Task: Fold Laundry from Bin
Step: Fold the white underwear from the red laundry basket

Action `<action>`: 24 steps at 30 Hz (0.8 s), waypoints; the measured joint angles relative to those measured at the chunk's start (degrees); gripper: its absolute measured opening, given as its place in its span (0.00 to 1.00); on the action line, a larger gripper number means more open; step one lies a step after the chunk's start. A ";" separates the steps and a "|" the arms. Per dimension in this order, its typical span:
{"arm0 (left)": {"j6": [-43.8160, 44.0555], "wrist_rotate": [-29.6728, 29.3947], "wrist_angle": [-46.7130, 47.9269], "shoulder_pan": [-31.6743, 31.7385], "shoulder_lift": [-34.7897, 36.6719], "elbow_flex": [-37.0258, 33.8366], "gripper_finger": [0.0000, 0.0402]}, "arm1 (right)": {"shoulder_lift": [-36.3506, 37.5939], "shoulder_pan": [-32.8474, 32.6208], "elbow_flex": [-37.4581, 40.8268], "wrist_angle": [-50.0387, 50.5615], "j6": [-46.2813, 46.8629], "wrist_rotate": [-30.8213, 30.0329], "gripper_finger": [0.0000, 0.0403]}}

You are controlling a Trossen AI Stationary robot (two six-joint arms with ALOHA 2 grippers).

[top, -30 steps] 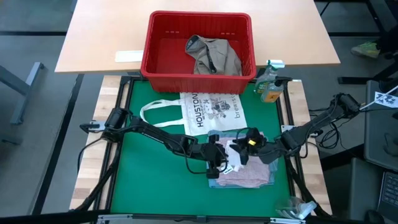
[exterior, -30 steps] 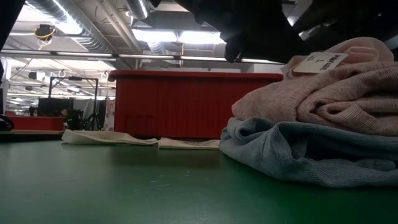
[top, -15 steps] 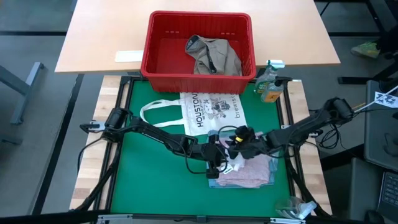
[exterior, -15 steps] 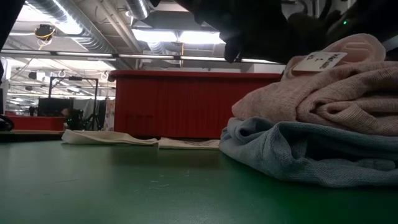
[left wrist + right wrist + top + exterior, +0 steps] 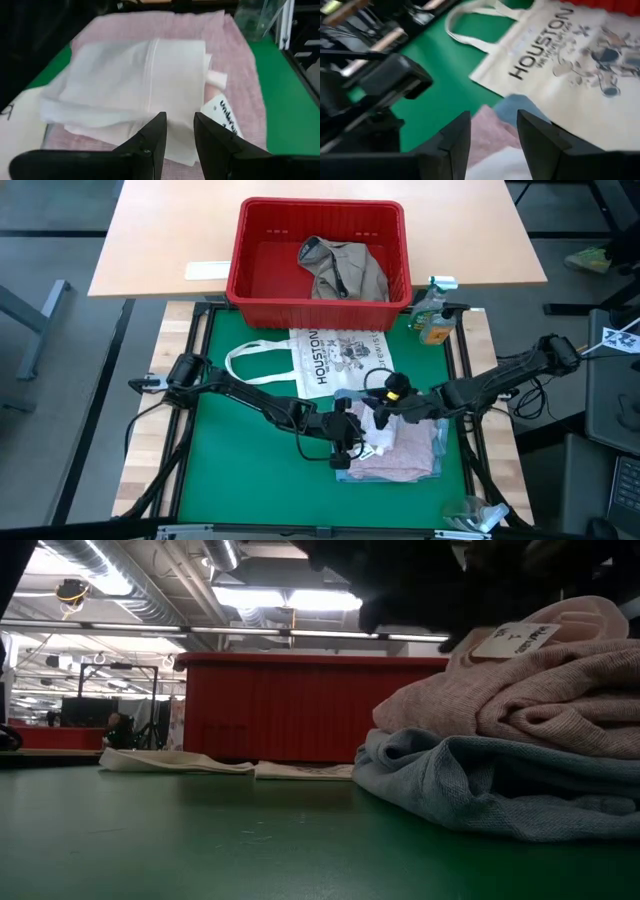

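Note:
A pale pink garment [image 5: 540, 690] lies folded on a light blue one [image 5: 480, 780] at the mat's near right, and a folded white piece [image 5: 135, 75] rests on top of the pink. My left gripper [image 5: 179, 132] stands open at the white piece's edge, reaching in from the left [image 5: 347, 442]. Coming from the right, my right gripper [image 5: 372, 408] hovers open over the stack's far left corner [image 5: 492, 135], with nothing between its fingers. The red bin [image 5: 320, 250] stands beyond the mat, with a khaki-grey garment [image 5: 343, 268] lying inside it. My left gripper's fingers [image 5: 155, 135] slant down over the white piece's edge [image 5: 177, 150], which shows in the gap between them. Whether they touch the cloth I cannot tell.
A white tote bag printed HOUSTON [image 5: 340, 360] lies flat between the bin and the stack. A spray bottle [image 5: 433, 315] stands at the mat's far right corner. The green mat [image 5: 250, 460] lies bare to the left of the stack.
My right gripper has swung a little toward the table's far left, from over the stack's middle to over its far left corner, rolling slightly as it went. The left arm and the stacked garments have kept still.

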State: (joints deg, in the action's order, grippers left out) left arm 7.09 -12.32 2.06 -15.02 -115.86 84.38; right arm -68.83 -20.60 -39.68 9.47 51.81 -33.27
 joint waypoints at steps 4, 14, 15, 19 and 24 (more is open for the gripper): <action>0.00 0.00 -0.39 -0.07 1.23 0.00 0.23 | 4.61 -0.01 0.00 0.00 -1.33 3.70 0.40; -0.04 -0.20 -1.04 -0.03 2.46 0.00 0.23 | 7.88 -3.29 -0.04 0.00 -2.96 15.11 0.40; -0.04 -0.20 -1.00 -0.03 2.46 0.00 0.23 | 7.52 -4.30 -0.04 0.02 -3.26 14.73 0.40; -0.02 -0.23 -1.03 0.27 2.28 0.00 0.23 | 6.03 -8.46 -0.04 0.07 -5.38 13.62 0.40; -0.12 -0.24 -0.32 0.25 0.07 0.02 0.23 | 2.50 -13.06 -0.04 1.15 -5.73 11.83 0.40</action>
State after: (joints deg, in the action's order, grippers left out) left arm 6.97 -12.56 1.73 -14.76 -115.80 84.40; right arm -66.34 -33.66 -39.72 10.63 46.08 -21.45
